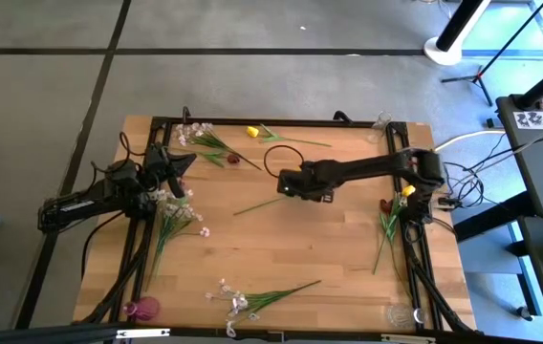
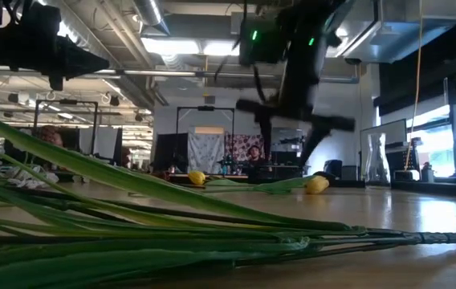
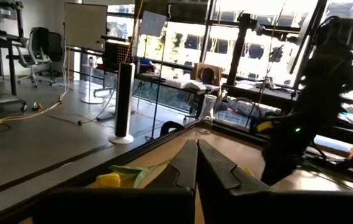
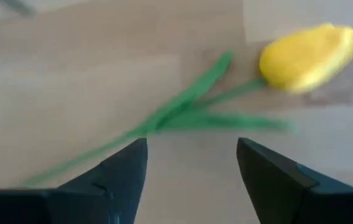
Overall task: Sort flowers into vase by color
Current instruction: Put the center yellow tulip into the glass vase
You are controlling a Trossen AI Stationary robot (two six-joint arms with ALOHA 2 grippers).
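Near the frame's centre the right gripper (image 4: 192, 165) hovers, jaws spread, over a yellow tulip (image 4: 307, 57), while the left gripper (image 3: 196, 177), jaws pressed together, waits at left.

yellow tulip (image 4: 308, 57): blurred | stem (image 4: 77, 160): partly behind right tool (image 4: 192, 163)
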